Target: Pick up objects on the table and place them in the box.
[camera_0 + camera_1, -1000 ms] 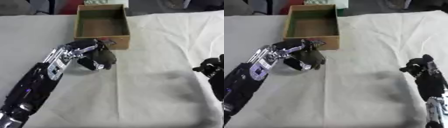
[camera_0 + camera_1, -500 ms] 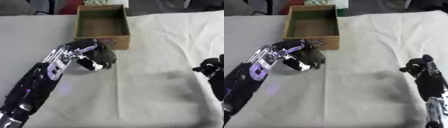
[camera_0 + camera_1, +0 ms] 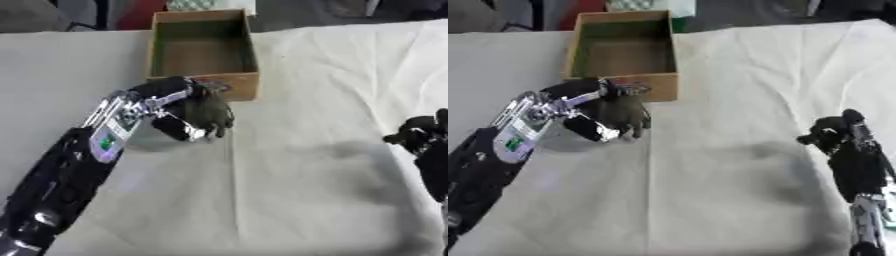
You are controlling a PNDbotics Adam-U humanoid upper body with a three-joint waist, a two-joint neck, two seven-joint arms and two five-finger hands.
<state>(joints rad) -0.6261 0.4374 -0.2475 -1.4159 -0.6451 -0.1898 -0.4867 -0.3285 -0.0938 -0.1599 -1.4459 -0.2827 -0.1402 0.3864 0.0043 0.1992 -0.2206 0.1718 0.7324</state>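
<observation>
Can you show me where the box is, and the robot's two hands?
box point(image 3: 203, 82): left eye view, on its front wall's top edge.
left hand point(image 3: 206, 111): left eye view, on the curled fingers.
right hand point(image 3: 826, 134): right eye view, on the dark fingers.

A white cloth is covering the table surface, lying mostly flat with a straight crease running down its middle from near the centre toward the near edge. Soft shadows are falling on the cloth right of centre. Beyond the far edge of the table, a pale green patterned item is showing at the top of the view. A red shape and a grey shape are sitting to its left, too blurred to identify.
</observation>
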